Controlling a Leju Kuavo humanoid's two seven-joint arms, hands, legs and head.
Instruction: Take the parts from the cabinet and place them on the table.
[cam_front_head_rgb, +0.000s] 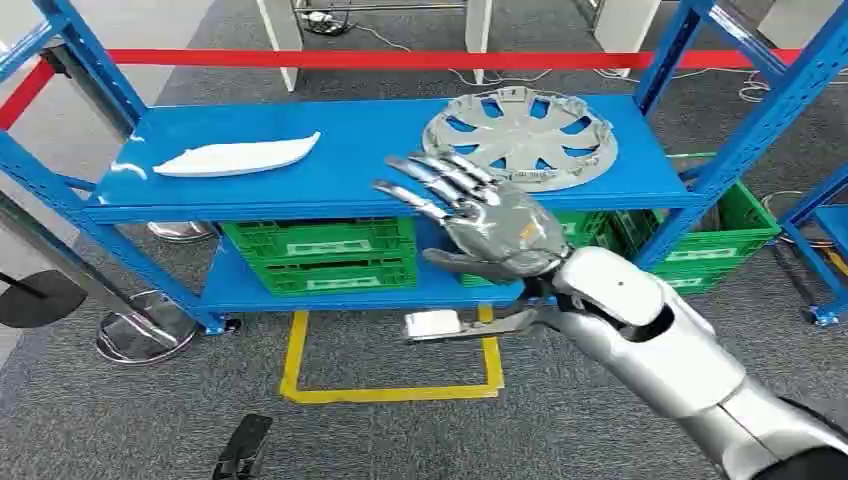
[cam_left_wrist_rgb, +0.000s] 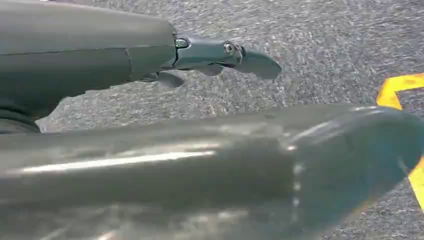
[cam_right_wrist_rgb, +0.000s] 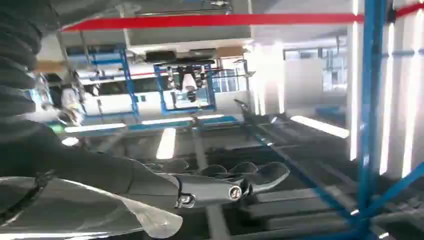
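Silver plastic hubcap (cam_front_head_rgb: 520, 135) looked light but broad and a bit flexy, so I'd guess the rim edge nearest the robot was the spot to pinch, not the thin spokes. It lay flat on the top blue shelf (cam_front_head_rgb: 360, 160), right side. Right hand (cam_front_head_rgb: 480, 215) hovered just in front of it, fingers spread, holding nothing. White trim piece (cam_front_head_rgb: 237, 156) sat well off to the left.
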